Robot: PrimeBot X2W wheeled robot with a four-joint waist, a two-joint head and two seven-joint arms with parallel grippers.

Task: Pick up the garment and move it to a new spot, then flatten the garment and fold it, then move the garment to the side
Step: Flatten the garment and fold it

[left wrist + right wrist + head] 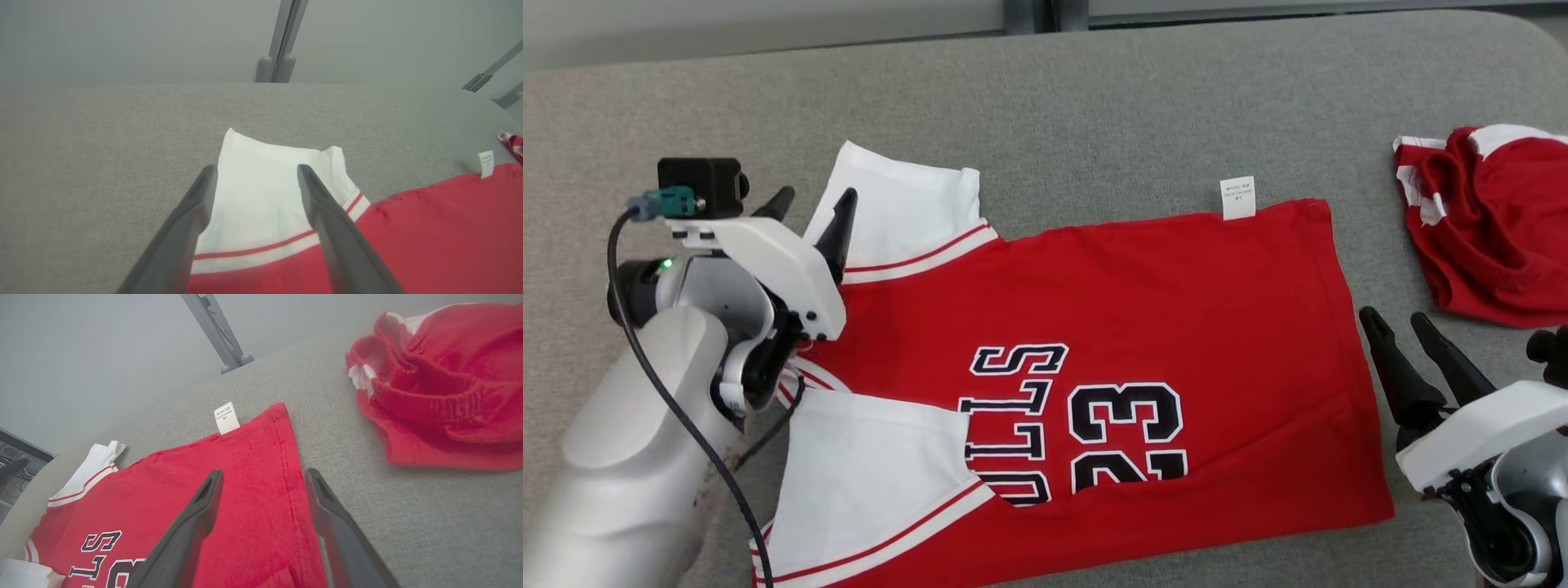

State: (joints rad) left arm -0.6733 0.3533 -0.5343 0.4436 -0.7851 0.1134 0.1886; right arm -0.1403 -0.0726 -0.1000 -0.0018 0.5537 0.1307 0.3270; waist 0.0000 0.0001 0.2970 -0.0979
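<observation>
Left gripper [815, 198]: fingers spread wide, holding nothing, hovering at the far shoulder of the red short-sleeved jersey with white sleeves [1143, 286], which lies spread on the grey fabric-covered table [1094, 106], collar end to my left, hem to my right. In the left wrist view the far white sleeve [898, 212] sits between my two fingers and sticks out flat past the red-striped cuff seam. The near white sleeve [866, 465] lies turned in over the chest, covering part of the black-and-white lettering [1086, 425]. I read this as the fold step, with the far sleeve next. My plan is to come down on the sleeve's outer corner, pinch only the sleeve layers rather than the body cloth, lift low and lay it inward along the seam so the body doesn't drag. A shallow crease runs across the lower body; I'd smooth it before the main fold. The small white care label [1237, 198] pokes out at the far edge, a handy check for skew. Right gripper [1394, 318]: also parted wide and empty, just beside the hem [1343, 359]; I can press there to anchor the cloth while the left arm folds. The crumpled red shorts with white trim [1494, 237] lie apart, further right; I must keep my right arm off them.
</observation>
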